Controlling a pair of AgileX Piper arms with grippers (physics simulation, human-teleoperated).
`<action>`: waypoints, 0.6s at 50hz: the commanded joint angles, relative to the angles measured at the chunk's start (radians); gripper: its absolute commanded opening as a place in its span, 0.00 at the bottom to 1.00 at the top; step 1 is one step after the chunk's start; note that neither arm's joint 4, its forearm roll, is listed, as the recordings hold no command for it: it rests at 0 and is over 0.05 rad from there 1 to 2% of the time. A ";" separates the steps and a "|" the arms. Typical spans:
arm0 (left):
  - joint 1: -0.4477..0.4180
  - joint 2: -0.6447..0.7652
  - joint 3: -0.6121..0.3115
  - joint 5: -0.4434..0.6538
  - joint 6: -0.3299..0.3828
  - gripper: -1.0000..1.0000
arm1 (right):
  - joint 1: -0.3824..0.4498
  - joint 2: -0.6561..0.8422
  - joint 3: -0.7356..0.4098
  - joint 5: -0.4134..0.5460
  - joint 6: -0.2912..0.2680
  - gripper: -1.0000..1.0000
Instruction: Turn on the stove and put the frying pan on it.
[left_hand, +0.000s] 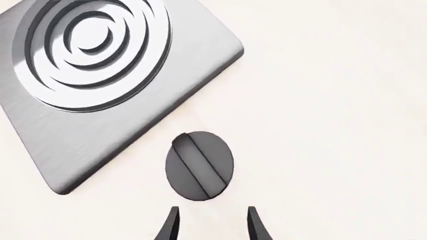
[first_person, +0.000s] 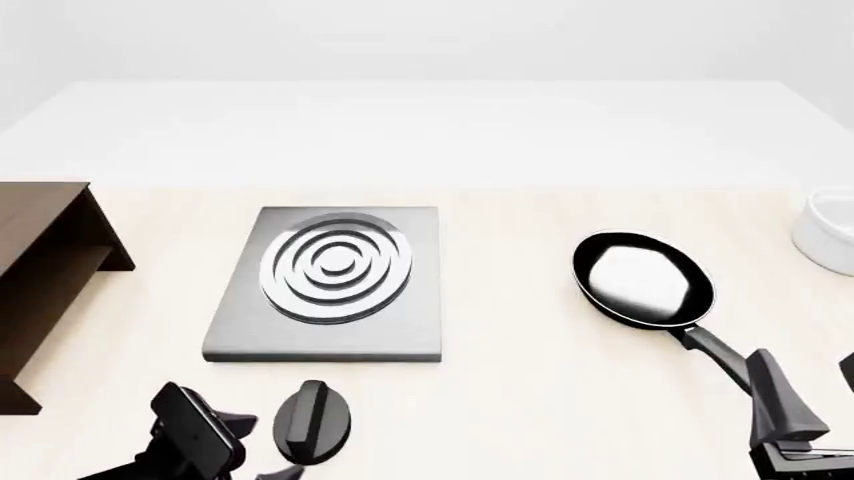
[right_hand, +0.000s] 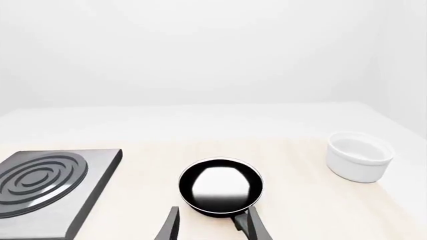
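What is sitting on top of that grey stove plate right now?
Nothing: the stove shows only its own silver burner rings. The frying pan rests on the table to its right, apart from it.

The stove (first_person: 326, 335) is brushed grey metal, its burner rings (first_person: 336, 267) a brighter polished silver. The knob (first_person: 312, 422) looks matt black plastic. The frying pan (first_person: 643, 281) is black with a glossy, mirror-like inside. At three o'clock the bowl (first_person: 830, 235) is smooth white ceramic; at nine o'clock the cabinet (first_person: 40, 270) is dark brown wood. The table (first_person: 534, 400) is pale, faintly grained wood.
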 joint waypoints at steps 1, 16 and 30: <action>-0.021 0.082 0.016 -0.081 -0.011 1.00 | -0.001 0.005 0.000 -0.006 0.000 1.00; -0.049 0.189 0.029 -0.188 -0.010 1.00 | -0.001 0.017 0.001 -0.018 0.000 1.00; -0.066 0.255 0.031 -0.248 -0.014 1.00 | -0.001 0.012 0.001 -0.014 0.000 1.00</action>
